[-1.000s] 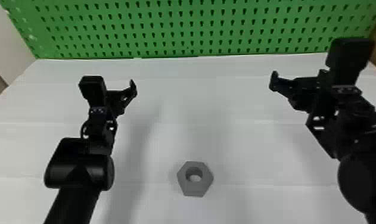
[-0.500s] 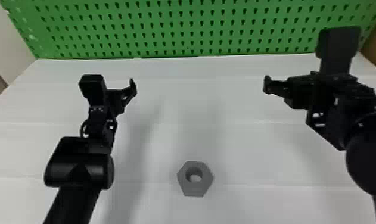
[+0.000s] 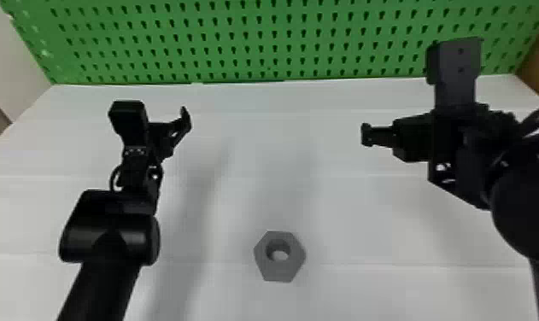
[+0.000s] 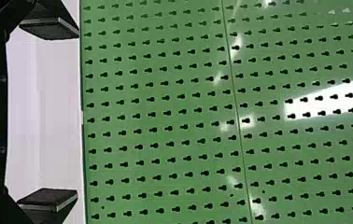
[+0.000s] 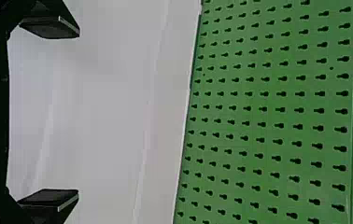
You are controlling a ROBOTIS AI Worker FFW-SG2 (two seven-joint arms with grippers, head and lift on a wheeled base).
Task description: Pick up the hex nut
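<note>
Left wrist view: left gripper, empty, fingers wide apart; right wrist view: right gripper likewise; head view crops the right arm.

1 left hand and 1 right hand make 2 hands; there are 2 arms, 1 hex nut, 1 tabletop and 1 pegboard.

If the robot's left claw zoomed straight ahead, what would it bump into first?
The left claw would probably bump the green board full of holes. Depth is hard to judge, but the white table lies below its path.
</note>
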